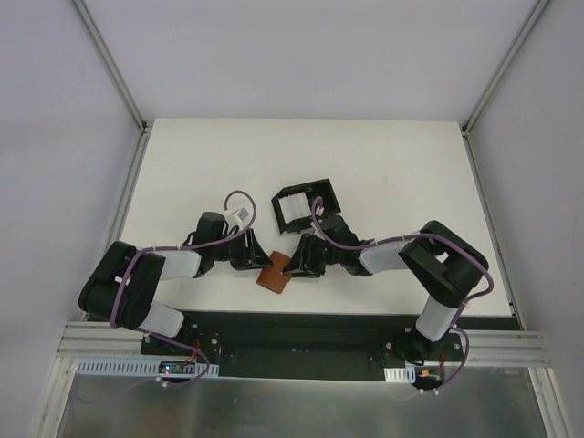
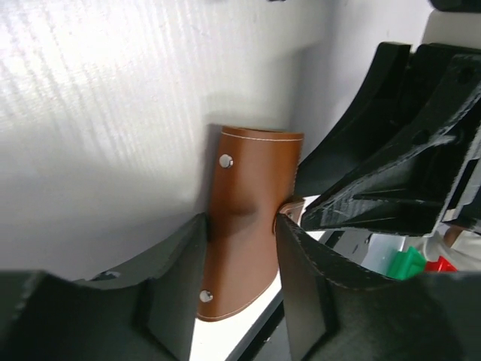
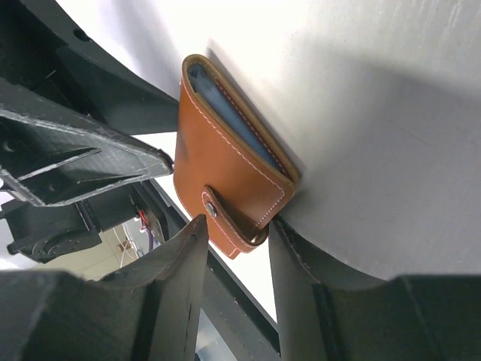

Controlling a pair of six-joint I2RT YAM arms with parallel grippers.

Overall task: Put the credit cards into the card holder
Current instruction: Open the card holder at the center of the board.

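judging from the pale blue-grey edges that show in its open side, the brown wallet (image 3: 218, 162) is the card holder, with sleeves inside; the wallet lies on the white table (image 1: 383, 182) between both arms, and the black box with the white credit cards stands apart from it, further back; the strap (image 3: 240, 219) is fastened with a metal snap (image 3: 211, 208), so i think it must be opened before any card can go in; the left gripper (image 2: 242, 226) is about half closed and its fingers press on two opposite sides of the wallet, which dents a little at that place; the right gripper (image 3: 237, 224) is also narrowed, and it pinches the corner with the strap end; the cards are probably light, thin, stiff and smooth, so they may slip from the pads; better to take one by its free edge while the other arm holds the leather; the leather looks soft and gives under pressure, so a hard squeeze may clamp the sleeves inside; no brand, label or writing can be read on the wallet, the cards or the box.
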